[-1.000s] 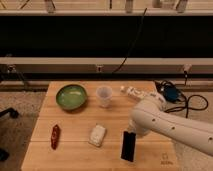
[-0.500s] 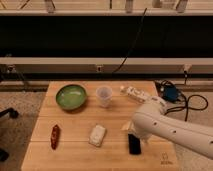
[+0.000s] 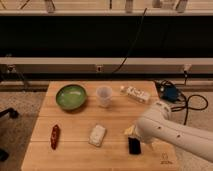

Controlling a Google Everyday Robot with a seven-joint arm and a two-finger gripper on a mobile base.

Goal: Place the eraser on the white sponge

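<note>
The eraser [image 3: 134, 146], a small flat black block, lies on the wooden table [image 3: 75, 120] near the front edge, right of centre. The white sponge [image 3: 97, 135], a cream rounded block, lies flat a short way to its left. My white arm comes in from the lower right. Its gripper [image 3: 132, 134] hangs right over the eraser's far end, open, and the arm's bulk hides most of it. The arm also covers the eraser's upper part. Nothing is on the sponge.
A green bowl [image 3: 71, 96] stands at the back left, with a translucent cup [image 3: 104, 95] beside it and a white tube-like bottle [image 3: 136, 93] lying further right. A dark red elongated item [image 3: 55, 136] lies at the front left. A blue device with cables [image 3: 170, 93] sits off the right edge.
The arm has come forward and down over the eraser and now covers more of it. The eraser, the sponge and the other things have stayed in place.
</note>
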